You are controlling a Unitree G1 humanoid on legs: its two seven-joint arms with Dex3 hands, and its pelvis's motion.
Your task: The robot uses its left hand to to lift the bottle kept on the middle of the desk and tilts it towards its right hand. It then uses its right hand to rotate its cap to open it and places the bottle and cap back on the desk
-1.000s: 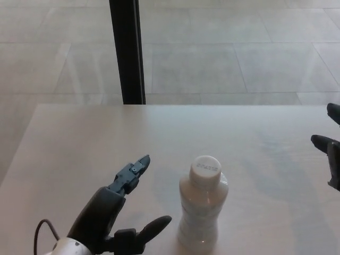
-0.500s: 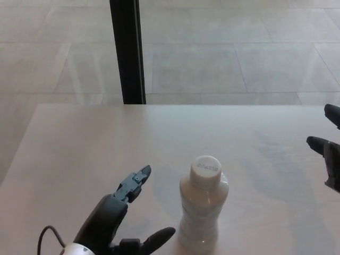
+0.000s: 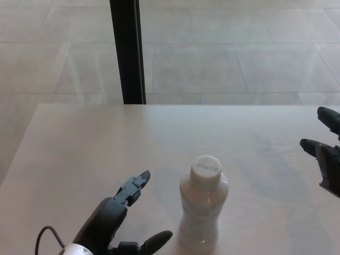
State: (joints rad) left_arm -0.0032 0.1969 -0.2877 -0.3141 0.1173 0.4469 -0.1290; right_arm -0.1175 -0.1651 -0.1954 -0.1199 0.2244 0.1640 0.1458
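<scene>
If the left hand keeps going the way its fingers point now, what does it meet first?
Probably the bottle: the left hand points up and well to the right, its thumb already close to the bottle's left side. Depth is hard to judge.

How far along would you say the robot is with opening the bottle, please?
Nothing looks done yet: the bottle stands upright on the desk with its cap still on. In hand: the left hand is open beside the bottle, fingers spread, not touching it. The right hand waits open at the desk's right edge. Grasping, lifting, tilting, unscrewing and setting both down all remain.
</scene>
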